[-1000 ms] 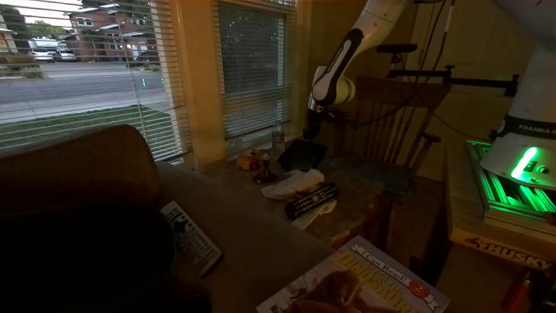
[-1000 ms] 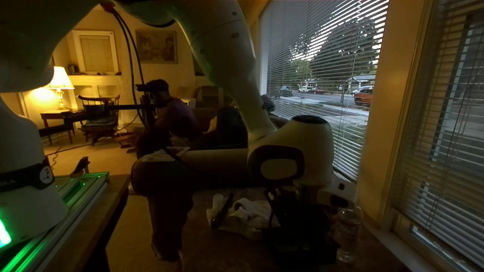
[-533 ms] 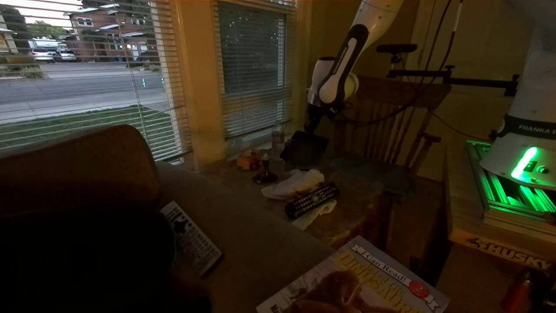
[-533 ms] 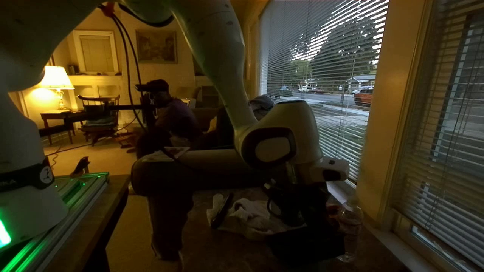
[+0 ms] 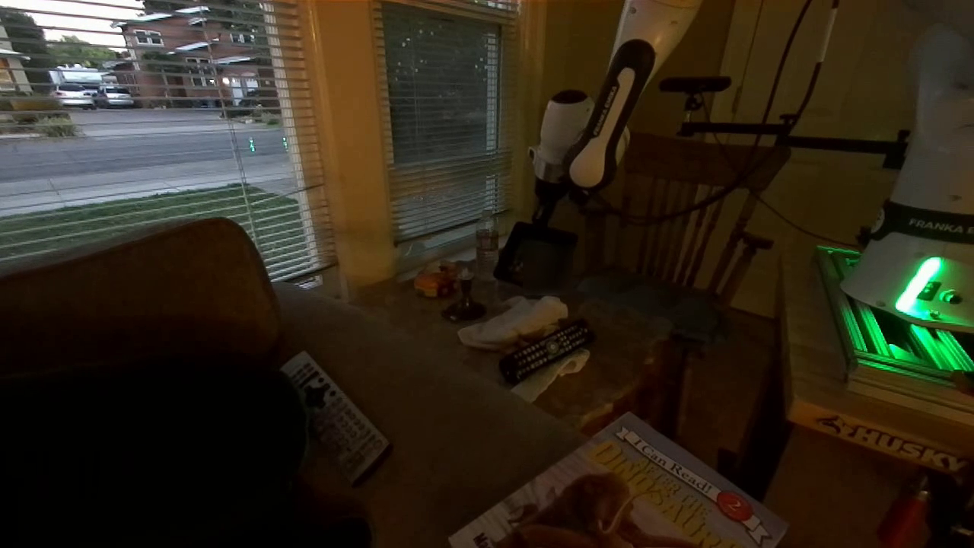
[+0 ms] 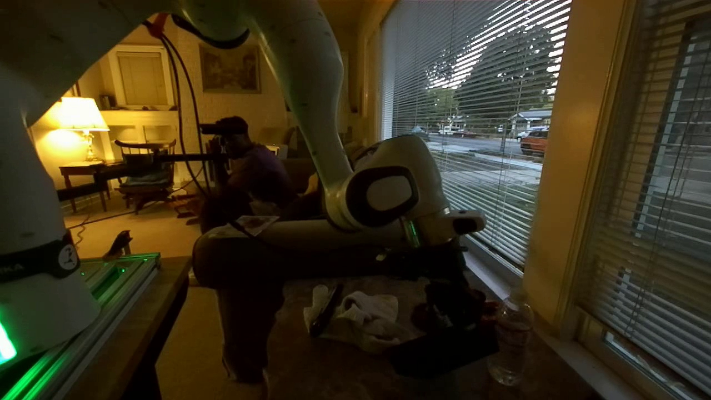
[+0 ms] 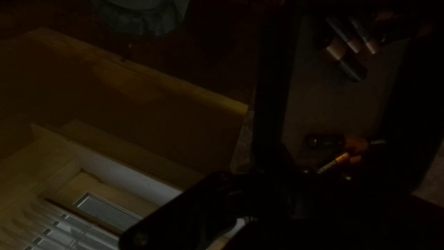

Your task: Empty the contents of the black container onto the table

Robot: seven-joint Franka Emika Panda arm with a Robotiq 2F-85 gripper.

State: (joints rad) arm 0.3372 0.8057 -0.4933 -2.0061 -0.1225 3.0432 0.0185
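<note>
The black container (image 5: 536, 257) is held above the table (image 5: 609, 384), tilted, in an exterior view. It also shows in an exterior view (image 6: 444, 351), very dark, beside the bottle. In the wrist view the container (image 7: 272, 93) fills the right side, and several batteries (image 7: 352, 69) lie inside, some at the far end and some near the jaws, such as an orange-tipped battery (image 7: 334, 162). My gripper (image 7: 274, 170) is shut on the container's near wall; the fingertips are mostly lost in the dark. The gripper also shows above the container in an exterior view (image 5: 544, 213).
On the table are a white cloth (image 5: 517, 321), a black remote (image 5: 548, 350), a dark stand (image 5: 464, 304), an orange item (image 5: 435, 283) and a clear bottle (image 6: 510, 339) by the window. A sofa (image 5: 426, 403) borders the table. A wooden chair (image 5: 670, 213) stands behind.
My gripper has lifted the container slightly and tilted it, so its inside shows more in an exterior view. The arm's wrist has swung up and away from the bottle.
</note>
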